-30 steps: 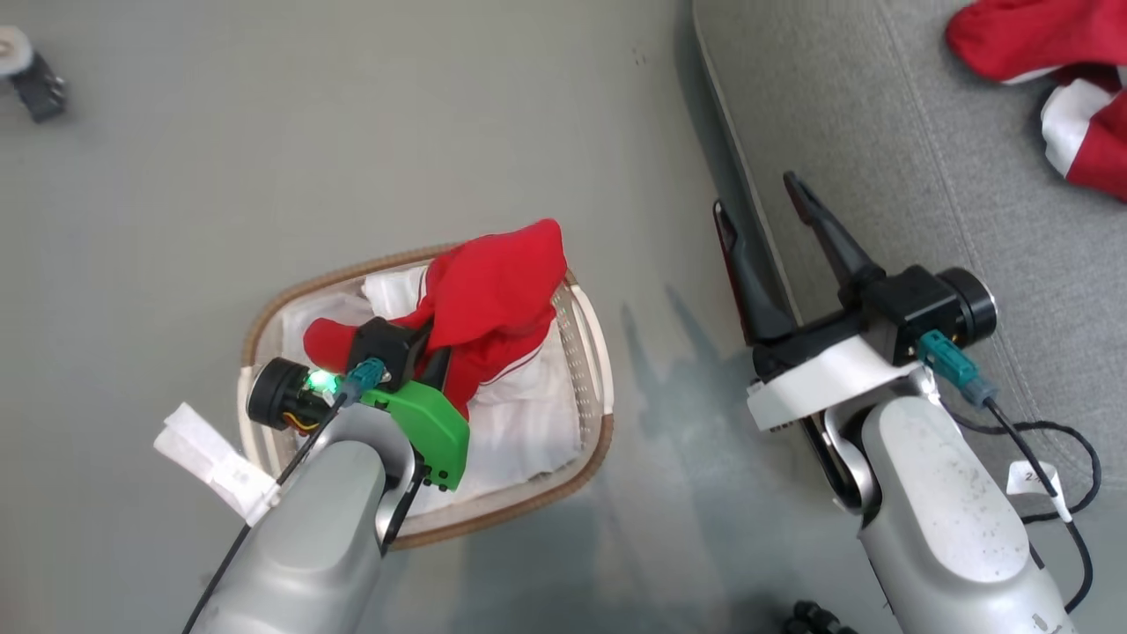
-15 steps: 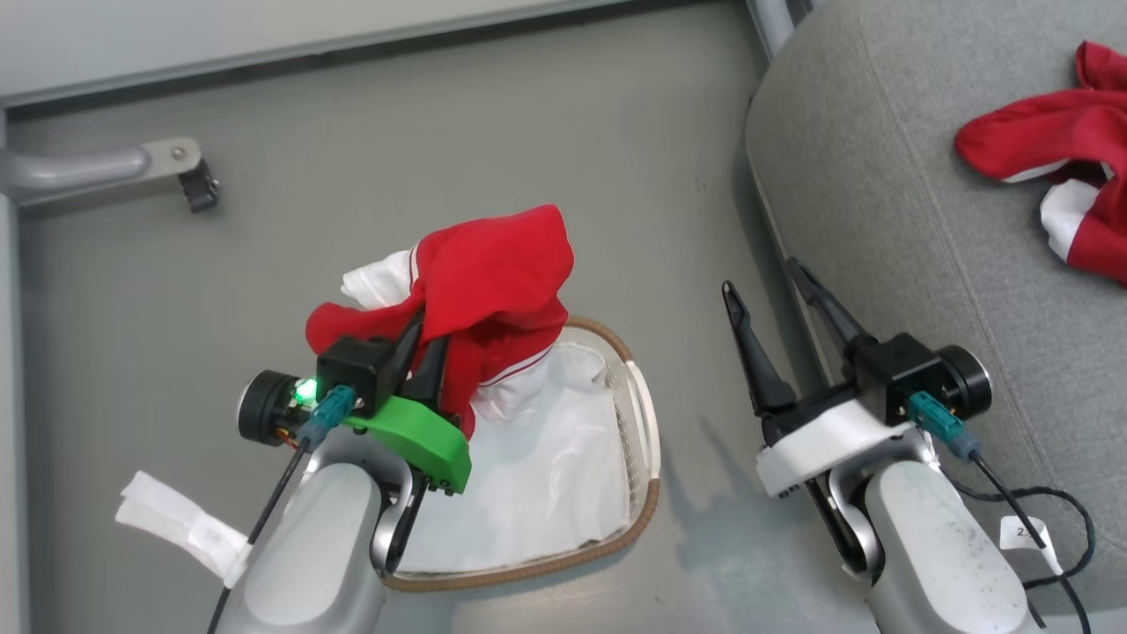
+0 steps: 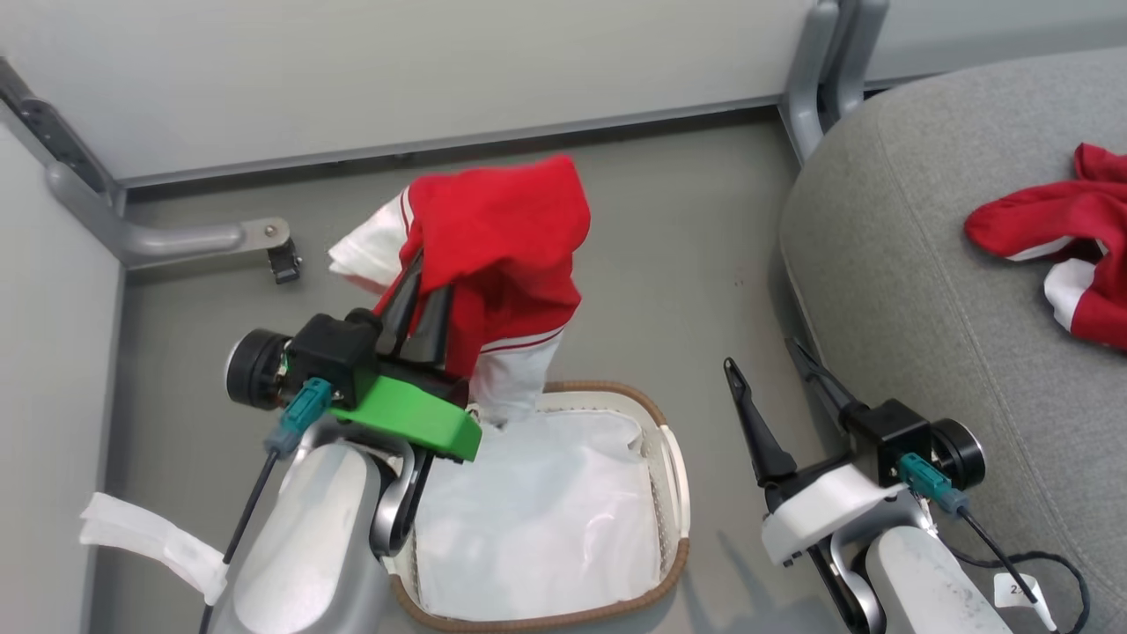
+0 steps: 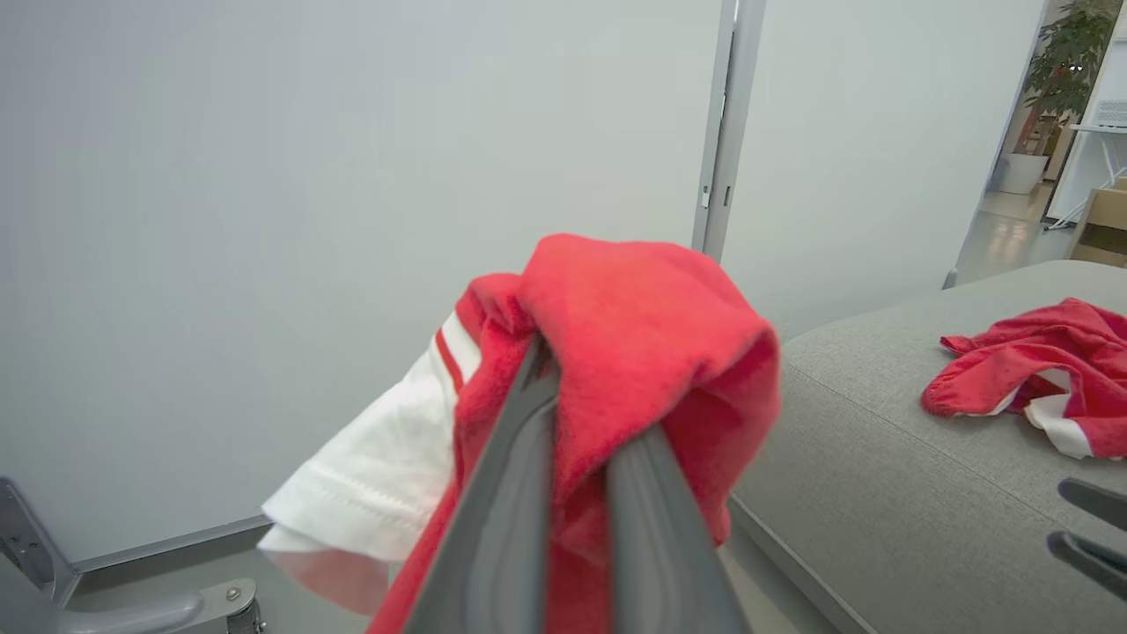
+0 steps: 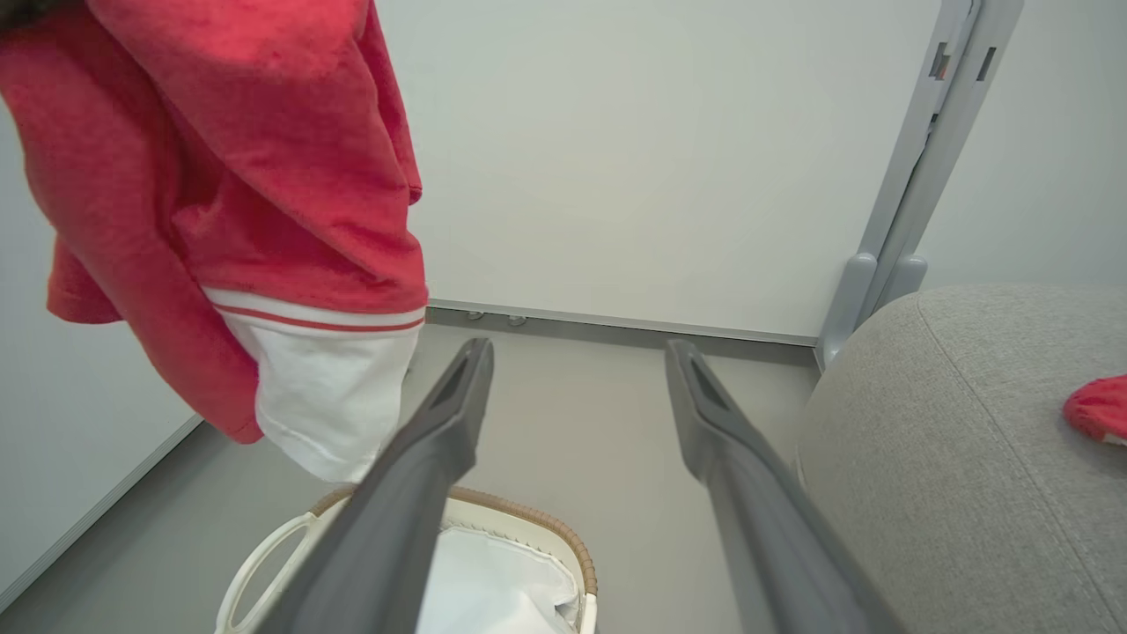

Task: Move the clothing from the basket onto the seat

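Red clothing [image 3: 502,229] with white cuff hangs pinched in left fingers [image 3: 433,321]; right fingers [image 3: 759,431] spread wide, empty.

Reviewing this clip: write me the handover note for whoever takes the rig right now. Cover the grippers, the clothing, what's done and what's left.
Grippers: the left gripper is shut on the held garment, which hangs over the far rim of the basket. The right gripper is open and empty, near the edge of the seat.
Done: a second garment lies on the seat. The basket shows its white liner inside.
Left: swing the held garment rightward over the seat and release it there.
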You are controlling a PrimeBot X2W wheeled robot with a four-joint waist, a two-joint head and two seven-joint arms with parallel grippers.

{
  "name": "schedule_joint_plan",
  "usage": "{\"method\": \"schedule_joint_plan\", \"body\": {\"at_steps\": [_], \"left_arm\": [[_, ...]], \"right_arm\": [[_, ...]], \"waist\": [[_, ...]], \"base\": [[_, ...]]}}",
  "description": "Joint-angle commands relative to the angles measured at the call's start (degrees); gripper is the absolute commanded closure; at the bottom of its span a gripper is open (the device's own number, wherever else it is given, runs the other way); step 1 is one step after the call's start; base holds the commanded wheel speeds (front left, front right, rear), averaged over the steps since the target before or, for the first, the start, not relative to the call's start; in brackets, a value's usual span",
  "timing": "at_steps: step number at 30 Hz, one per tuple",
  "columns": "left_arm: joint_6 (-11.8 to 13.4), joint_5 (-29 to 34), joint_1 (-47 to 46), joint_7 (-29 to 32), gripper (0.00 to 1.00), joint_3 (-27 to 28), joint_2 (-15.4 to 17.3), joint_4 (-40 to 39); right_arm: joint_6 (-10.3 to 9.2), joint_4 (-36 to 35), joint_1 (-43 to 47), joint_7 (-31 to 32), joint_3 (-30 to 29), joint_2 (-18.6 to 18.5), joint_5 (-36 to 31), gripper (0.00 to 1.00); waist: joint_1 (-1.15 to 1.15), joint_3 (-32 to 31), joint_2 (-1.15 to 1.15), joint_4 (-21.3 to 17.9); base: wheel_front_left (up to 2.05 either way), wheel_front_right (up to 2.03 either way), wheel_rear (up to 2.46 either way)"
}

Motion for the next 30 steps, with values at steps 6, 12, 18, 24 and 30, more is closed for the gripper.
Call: {"method": "schedule_joint_plan", "body": {"at_steps": [6, 12, 18, 24, 30], "left_arm": [[-0.4, -0.5, -0.3, -0.2, 1.00, -0.8, -0.4, -5.7], [-0.4, -1.0, 0.1, -0.2, 1.00, -2.4, -0.5, -8.3], [-0.4, -1.7, 0.5, -0.2, 1.00, -4.1, -0.6, -8.7], [-0.4, -3.2, 0.0, -0.2, 1.00, -6.0, -0.6, -9.1], [-0.4, -4.8, -0.7, -0.2, 1.00, -8.5, -0.6, -9.0]], "right_arm": [[-0.08, 0.7, 2.4, 0.0, 0.2, -0.3, -0.1, 0.00], [-0.08, 0.4, 2.5, 0.0, 1.6, -0.3, -0.7, 0.00], [-0.08, -0.7, -3.5, 0.0, 8.8, -1.2, -1.5, 0.00], [-0.08, 1.5, -11.4, 0.0, 16.6, -2.8, -0.4, 0.00], [-0.08, 5.8, -18.4, 0.0, 20.8, -3.0, -0.6, 0.00]], "waist": [[0.00, -2.4, 0.00, 1.3], [0.00, -3.1, 0.00, 1.4], [0.00, -2.0, 0.00, 2.4], [0.00, -1.1, 0.00, 3.6], [0.00, -0.4, 0.00, 5.1]], "base": [[0.00, 0.00, 0.00], [0.00, 0.00, 0.00], [0.00, 0.00, 0.00], [0.00, 0.00, 0.00], [0.00, 0.00, 0.00]]}}
